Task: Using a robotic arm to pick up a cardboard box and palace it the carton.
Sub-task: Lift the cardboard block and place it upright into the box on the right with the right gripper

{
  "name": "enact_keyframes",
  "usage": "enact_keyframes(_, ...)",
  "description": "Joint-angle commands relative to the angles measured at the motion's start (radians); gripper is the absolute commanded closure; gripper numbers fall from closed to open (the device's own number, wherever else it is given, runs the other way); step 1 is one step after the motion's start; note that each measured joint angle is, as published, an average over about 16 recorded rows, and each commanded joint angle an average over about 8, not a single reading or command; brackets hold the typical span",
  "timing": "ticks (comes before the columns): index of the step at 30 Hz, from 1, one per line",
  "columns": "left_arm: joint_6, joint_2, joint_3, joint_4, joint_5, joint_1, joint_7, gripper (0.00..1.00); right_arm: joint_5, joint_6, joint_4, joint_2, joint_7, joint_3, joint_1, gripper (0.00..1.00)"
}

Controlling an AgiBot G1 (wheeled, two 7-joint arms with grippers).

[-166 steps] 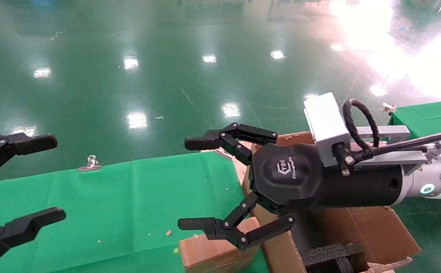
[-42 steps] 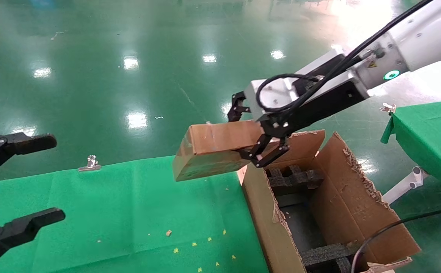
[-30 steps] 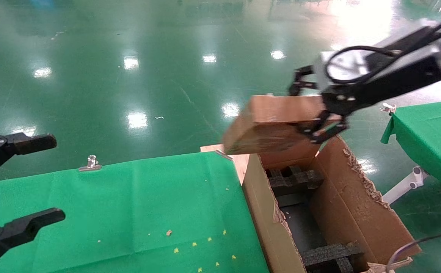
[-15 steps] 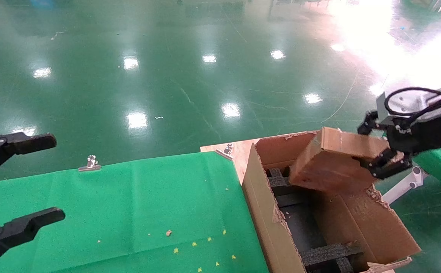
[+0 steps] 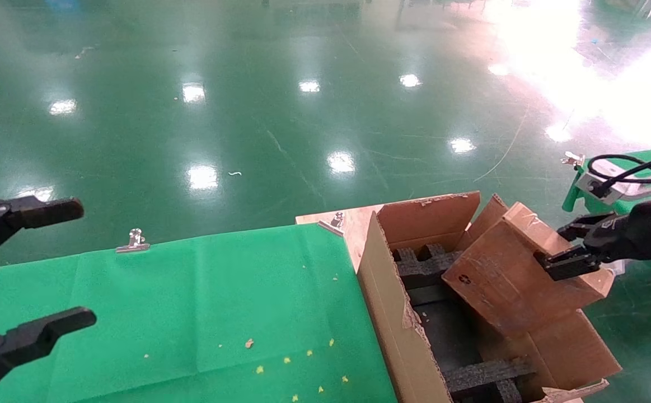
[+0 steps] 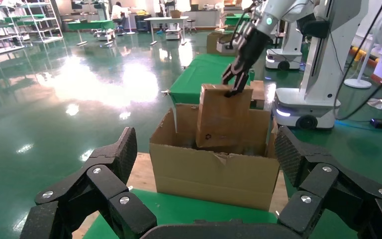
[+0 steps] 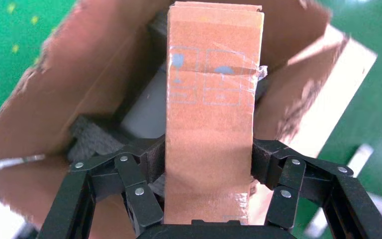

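Note:
The cardboard box [image 5: 504, 280], small, brown and taped, hangs tilted with its lower end inside the carton's mouth. My right gripper [image 5: 568, 249] is shut on its upper end, over the carton's right flap. In the right wrist view the black fingers [image 7: 146, 164] press both broad sides of the cardboard box [image 7: 211, 114], with the carton [image 7: 79, 79] and its black foam [image 7: 87, 139] below. The carton [image 5: 387, 302] stands open at the green table's right end. My left gripper [image 5: 73, 263] hangs open and empty at the far left. The left wrist view shows the cardboard box [image 6: 224, 117] in the carton [image 6: 214, 172].
A green cloth [image 5: 191, 302] covers the table, held by metal clips [image 5: 134, 240]. Small crumbs lie on it. A wooden board edge [image 5: 353, 224] shows beside the carton. A second green table [image 5: 638, 168] stands at the right. A white wheeled machine [image 6: 318, 74] stands behind the carton.
My right gripper took the cardboard box off the table, carried it up and rightward over the carton, then lowered it tilted into the carton's mouth. The left gripper has not moved.

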Motion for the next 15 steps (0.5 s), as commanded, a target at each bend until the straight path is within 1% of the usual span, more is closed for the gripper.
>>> enact_keyframes(1,0.000,0.000,0.000,0.000,0.000,0.000,0.000,0.00,0.025,0.023,-0.020,0.009,0.035,0.003,-0.036,1.00)
enact_keyframes(9,0.000,0.000,0.000,0.000,0.000,0.000,0.000,0.00,0.123,0.103,-0.032,0.052,0.119,0.020,-0.156,1.00)
enact_keyframes(15,0.000,0.000,0.000,0.000,0.000,0.000,0.000,0.00,0.176,0.149,-0.027,0.072,0.142,0.031,-0.217,1.00)
